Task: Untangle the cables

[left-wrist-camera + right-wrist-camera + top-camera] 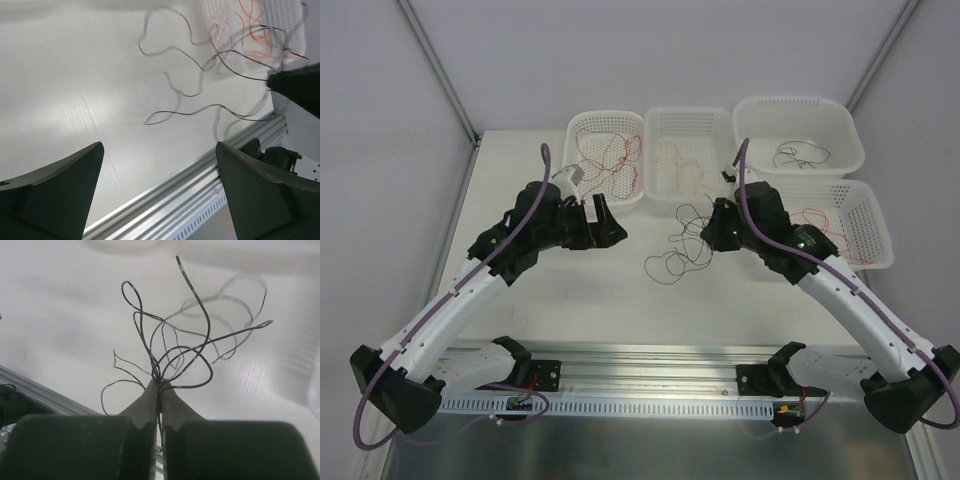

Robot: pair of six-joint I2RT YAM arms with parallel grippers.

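Note:
A black cable (677,250) hangs in loose loops above the white table between my arms. My right gripper (706,231) is shut on this cable's strands. In the right wrist view the shut gripper (160,383) pinches several black loops (192,347) that fan out above its tips. My left gripper (611,222) is open and empty, to the left of the cable and apart from it. In the left wrist view the open left gripper (159,146) holds nothing, with the black cable (186,95) beyond it in the air over the table. Red and orange cables lie in the baskets.
Four white baskets stand at the back: far left (582,126) with dark red and orange wires, middle (688,118) with orange wires, far right (798,108) with a black wire, near right (872,215) with red wires. An aluminium rail (650,385) runs along the near edge.

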